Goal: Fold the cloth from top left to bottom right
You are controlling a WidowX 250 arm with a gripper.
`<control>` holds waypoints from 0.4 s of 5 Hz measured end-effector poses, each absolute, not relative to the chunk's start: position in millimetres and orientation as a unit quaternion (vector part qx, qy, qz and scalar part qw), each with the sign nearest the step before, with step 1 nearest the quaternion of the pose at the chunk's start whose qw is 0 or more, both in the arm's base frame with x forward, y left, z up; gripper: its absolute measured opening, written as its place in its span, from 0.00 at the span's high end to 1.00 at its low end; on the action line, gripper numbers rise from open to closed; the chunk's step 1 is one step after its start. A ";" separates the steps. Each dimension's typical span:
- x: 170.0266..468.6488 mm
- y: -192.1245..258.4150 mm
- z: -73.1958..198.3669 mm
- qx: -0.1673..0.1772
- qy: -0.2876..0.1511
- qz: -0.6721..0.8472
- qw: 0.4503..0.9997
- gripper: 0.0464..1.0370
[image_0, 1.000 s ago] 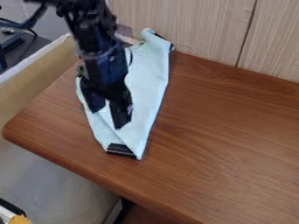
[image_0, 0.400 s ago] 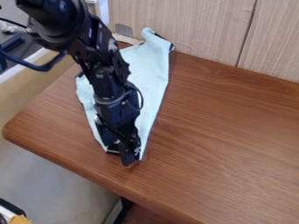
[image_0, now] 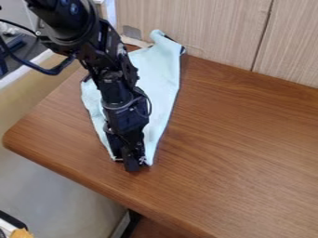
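The gripper (image_0: 132, 166) points down at the narrow lower tip of the pale blue cloth (image_0: 158, 74), near the table's front left edge. Its fingers are close together, shut on the cloth at that tip, though the pinched part is hidden behind them. The cloth lies long and folded, wide at the back and tapering toward the front. A raised, curled corner stands at its back right by the wall, with dark trim beside it. The arm covers much of the cloth's left and middle.
The brown wooden table (image_0: 242, 139) extends right from the cloth, with its rounded corner at left. A wood-grain wall panel (image_0: 199, 28) borders the back. A tan ledge (image_0: 31, 88) runs beyond the left edge, with dark equipment (image_0: 16, 49) behind it.
The gripper came forward from the cloth's middle to its front tip. Most recently its fingers closed and it drew slightly back, the cloth's tip shifting back a little too.
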State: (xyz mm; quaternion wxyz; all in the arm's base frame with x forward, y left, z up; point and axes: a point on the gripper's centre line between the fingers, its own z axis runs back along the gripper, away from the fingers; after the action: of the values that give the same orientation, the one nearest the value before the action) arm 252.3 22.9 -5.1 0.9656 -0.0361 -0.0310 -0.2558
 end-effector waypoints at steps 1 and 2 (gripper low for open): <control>256.3 24.4 -6.0 -0.033 -0.031 -0.256 0.966 0.63; 257.1 25.1 -5.9 -0.031 -0.031 -0.252 0.967 0.82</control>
State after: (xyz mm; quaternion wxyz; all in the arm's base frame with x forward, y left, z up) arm 257.1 25.1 -5.9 0.9667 -0.0313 -0.0307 -0.2521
